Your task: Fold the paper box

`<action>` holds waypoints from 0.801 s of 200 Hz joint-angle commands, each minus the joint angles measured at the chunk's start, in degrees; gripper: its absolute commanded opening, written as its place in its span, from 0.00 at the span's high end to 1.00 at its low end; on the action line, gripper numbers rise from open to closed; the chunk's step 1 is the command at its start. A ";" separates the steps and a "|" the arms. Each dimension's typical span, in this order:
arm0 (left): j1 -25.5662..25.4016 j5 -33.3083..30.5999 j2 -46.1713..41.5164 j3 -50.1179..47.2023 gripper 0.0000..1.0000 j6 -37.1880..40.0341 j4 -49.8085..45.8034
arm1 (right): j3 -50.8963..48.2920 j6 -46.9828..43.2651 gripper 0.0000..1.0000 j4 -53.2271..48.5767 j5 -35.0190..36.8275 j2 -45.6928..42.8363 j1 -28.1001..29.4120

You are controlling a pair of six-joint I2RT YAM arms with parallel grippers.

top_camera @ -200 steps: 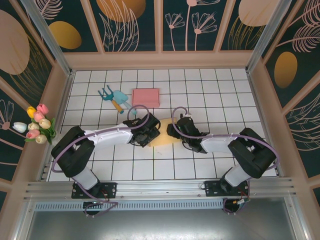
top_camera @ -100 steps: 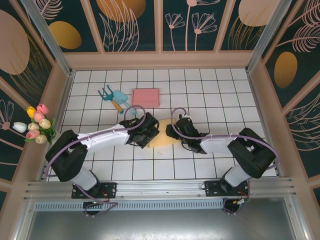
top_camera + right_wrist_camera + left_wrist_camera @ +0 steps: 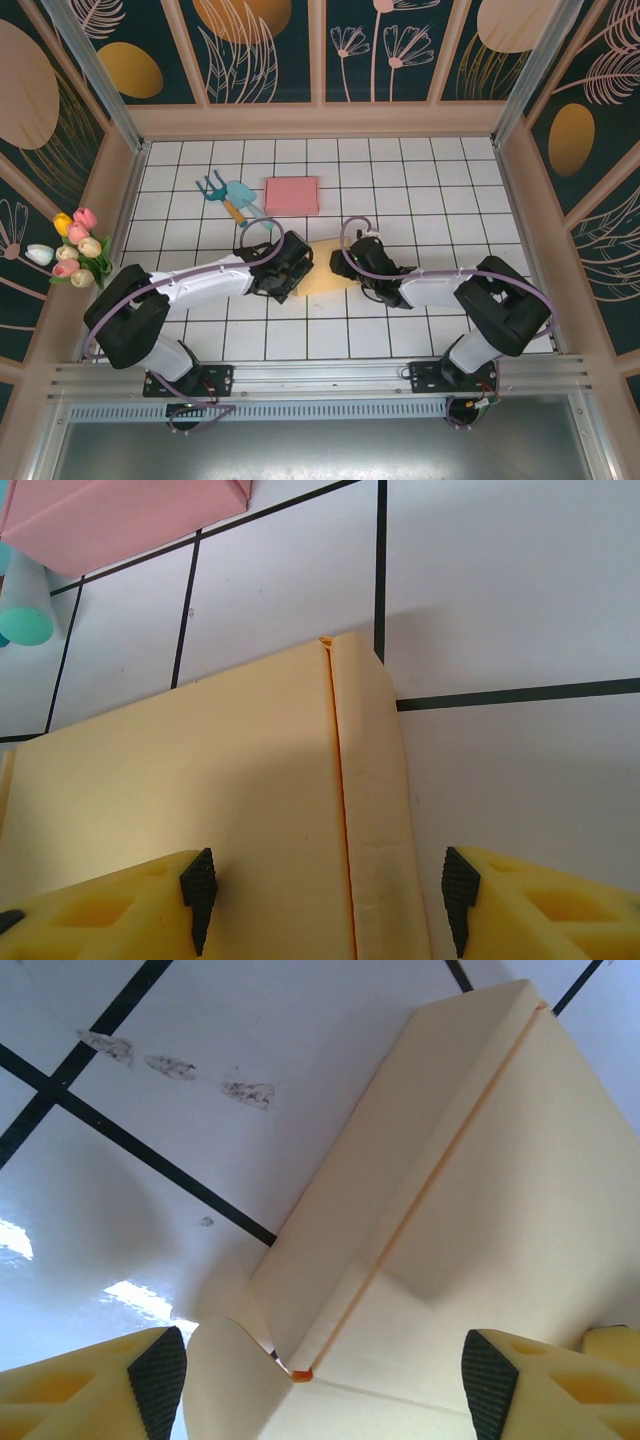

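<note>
The pale yellow paper box [image 3: 325,270] lies flat on the white tiled table, between my two grippers. My left gripper [image 3: 288,266] is at the box's left end. In the left wrist view, the left gripper [image 3: 325,1385] stands open over a creased panel [image 3: 480,1210], with a rounded flap [image 3: 225,1385] beside its left pad. My right gripper [image 3: 350,263] is at the box's right end. In the right wrist view, the right gripper [image 3: 330,898] is open, its pads astride the narrow side strip [image 3: 375,810] along the crease. Neither gripper is pinching the paper.
A pink folded box [image 3: 291,195] lies behind the yellow one, its corner in the right wrist view [image 3: 120,510]. Teal garden tools [image 3: 228,195] lie to the left of the pink box. A bunch of tulips [image 3: 75,248] sits at the left wall. Pen walls ring the table.
My left gripper's jaws have widened and it has drawn slightly left along the box, its elbow swinging left. The right gripper has barely moved.
</note>
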 commanded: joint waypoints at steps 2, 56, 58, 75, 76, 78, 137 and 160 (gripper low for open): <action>-0.44 -1.44 -1.39 1.40 0.23 1.22 -0.74 | -0.75 -0.34 0.35 0.29 0.68 0.95 0.57; -1.03 1.08 -0.70 1.39 0.22 -1.35 -0.49 | -0.57 -0.52 0.35 0.39 0.43 1.48 0.67; -1.05 1.22 -0.69 1.30 0.22 -1.52 -0.43 | -0.57 -0.51 0.35 0.39 0.44 1.47 0.67; -1.35 2.21 -0.35 1.06 0.22 -2.73 -0.16 | -0.66 -0.60 0.35 0.39 0.67 1.53 0.66; -1.43 2.24 -0.35 1.06 0.22 -2.79 -0.14 | -0.66 -0.60 0.35 0.39 0.68 1.53 0.67; -1.48 2.30 -0.21 1.06 0.22 -2.83 -0.13 | -0.73 -0.66 0.35 0.39 0.68 1.53 0.65; -1.54 2.67 1.50 1.77 0.27 -3.50 0.85 | -1.19 -0.51 0.35 0.98 0.53 1.62 0.67; -1.58 2.83 1.80 1.42 0.30 -3.87 2.11 | -1.28 -0.51 0.35 1.09 0.58 1.61 0.65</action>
